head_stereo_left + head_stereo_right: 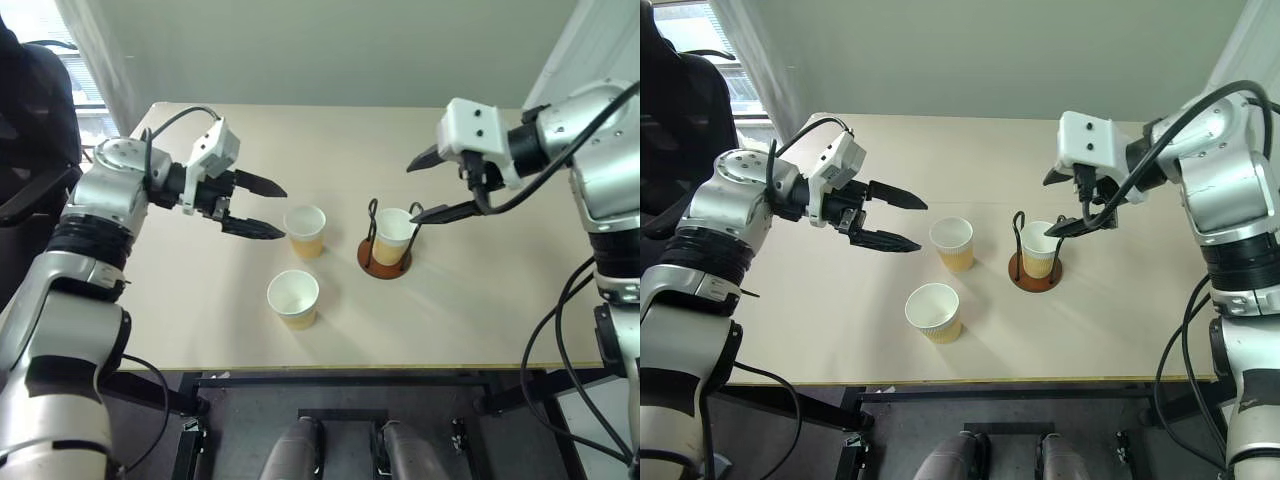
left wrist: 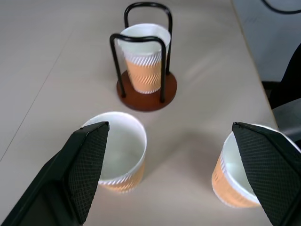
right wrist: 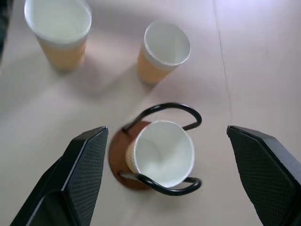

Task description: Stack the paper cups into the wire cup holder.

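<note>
One tan-yellow paper cup with white rim sits upright in the black wire cup holder with round reddish-brown base, directly below the right gripper, whose fingers are spread wide and hold nothing. Left gripper fingers also spread, empty; a second matching cup stands just past its fingertips, a third nearby on the beige table.

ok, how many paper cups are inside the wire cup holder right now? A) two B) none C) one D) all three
C: one paper cup stands between the loops of the wire cup holder; the other two cups sit loose on the table, apart from it.
</note>
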